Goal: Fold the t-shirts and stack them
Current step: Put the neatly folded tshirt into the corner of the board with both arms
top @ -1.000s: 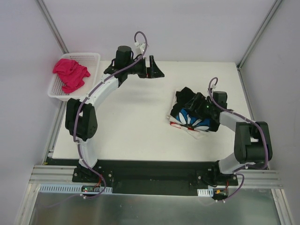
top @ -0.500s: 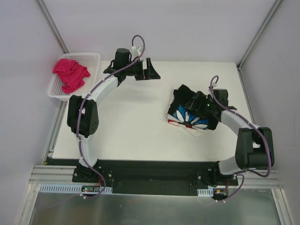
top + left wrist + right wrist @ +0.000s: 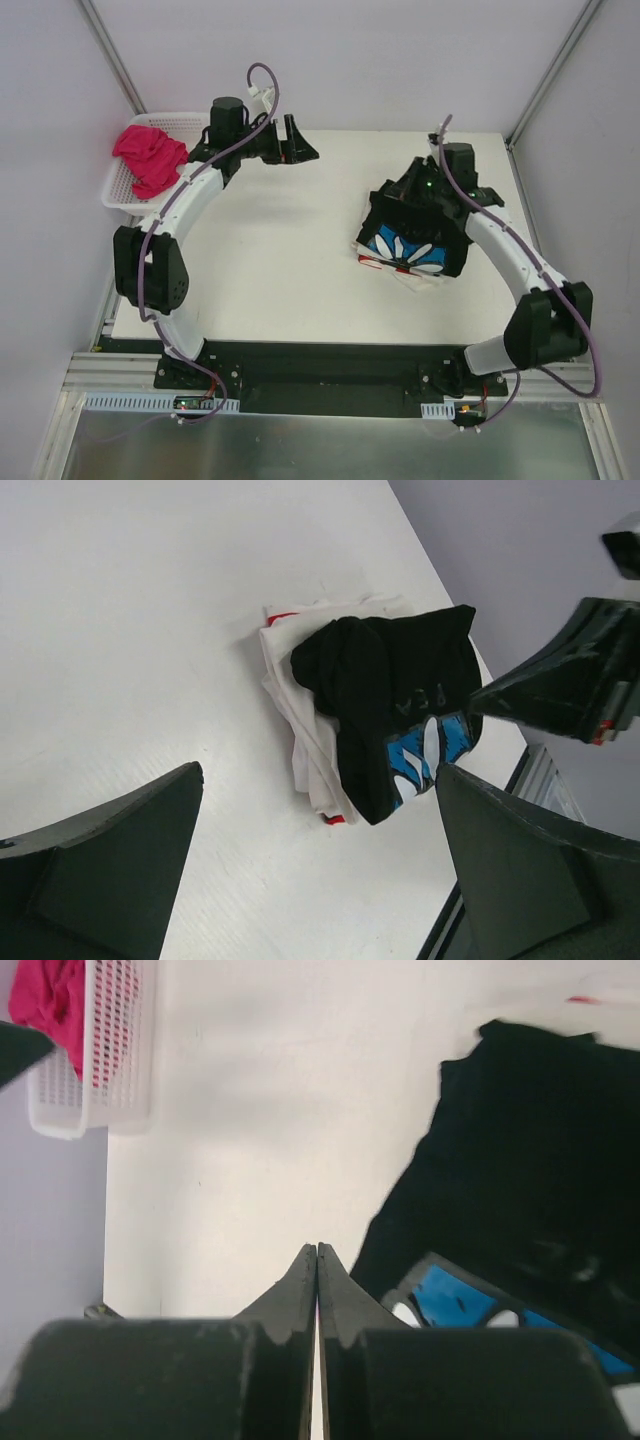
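Seen from overhead, two robot arms are bolted to a metal rail (image 3: 330,385) at the near edge of a white table (image 3: 280,260), inside pale walls (image 3: 400,60). To the right of the table's middle lies a small pile of clothes. A black t-shirt (image 3: 415,240), loosely folded with a white daisy on a blue patch facing up, rests on top of folded cream-white t-shirts (image 3: 300,740), whose pale edges with a thin red trim stick out on the near and left sides.

The right arm curves in from the right and hangs over the far part of the black t-shirt, hiding some of it from above. The right gripper (image 3: 317,1255) has its two dark fingers pressed flat together with nothing seen between them; their tips sit over bare table just beside the shirt's edge.

Farther back and to the left, the left arm arcs over the table's left side. The left gripper (image 3: 303,150) hangs above bare table with its jaws spread wide and holds nothing, well apart from the pile.

At the far left corner stands a white plastic mesh basket (image 3: 120,195), close to the left arm's wrist. A crumpled bright pink t-shirt (image 3: 148,160) lies in it, one part draped toward its near rim
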Controlling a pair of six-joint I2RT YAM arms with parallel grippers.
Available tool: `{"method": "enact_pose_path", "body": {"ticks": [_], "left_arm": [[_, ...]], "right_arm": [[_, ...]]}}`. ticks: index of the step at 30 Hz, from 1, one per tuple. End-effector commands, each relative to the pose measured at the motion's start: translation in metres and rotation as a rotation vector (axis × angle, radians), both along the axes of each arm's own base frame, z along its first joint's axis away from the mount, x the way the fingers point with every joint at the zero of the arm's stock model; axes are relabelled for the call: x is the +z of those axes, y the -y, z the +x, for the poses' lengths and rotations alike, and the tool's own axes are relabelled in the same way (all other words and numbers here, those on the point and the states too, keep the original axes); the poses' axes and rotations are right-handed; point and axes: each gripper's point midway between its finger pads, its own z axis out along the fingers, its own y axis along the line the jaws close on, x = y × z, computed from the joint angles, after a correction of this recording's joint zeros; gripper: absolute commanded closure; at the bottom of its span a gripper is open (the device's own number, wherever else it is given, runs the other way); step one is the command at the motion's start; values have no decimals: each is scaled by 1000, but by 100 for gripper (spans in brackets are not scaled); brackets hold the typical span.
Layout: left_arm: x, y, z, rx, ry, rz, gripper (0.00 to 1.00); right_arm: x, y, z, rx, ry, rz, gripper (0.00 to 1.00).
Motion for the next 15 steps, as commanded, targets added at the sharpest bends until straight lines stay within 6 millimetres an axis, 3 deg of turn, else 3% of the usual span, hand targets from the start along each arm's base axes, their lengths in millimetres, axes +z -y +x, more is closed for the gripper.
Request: {"method": "enact_pose_path", "body": {"ticks": [1, 3, 4, 7, 8, 9, 11, 15], "left_arm": [[38, -13, -10, 30, 141, 18, 1], [41, -19, -11, 56, 154, 38, 1], [42, -21, -11, 62, 162, 44, 1], [41, -22, -13, 69, 160, 46, 1], [39, -22, -13, 66, 155, 46, 1], [39, -22, -13, 65, 151, 45, 1], [35, -21, -14, 62, 139, 43, 1], [29, -21, -14, 64, 125, 48, 1]], "right_arm": [[-37, -51, 7, 75, -106, -26, 99], [-37, -70, 13, 96, -108, -23, 99], [-56, -87, 12, 129, -142, -38, 99], [-69, -115, 16, 175, -164, -29, 99], [-88, -122, 18, 179, -199, -34, 99], [-91, -128, 21, 180, -203, -25, 99], [-114, -133, 20, 182, -251, -29, 99], [-139, -130, 19, 158, -289, -37, 99]]}}
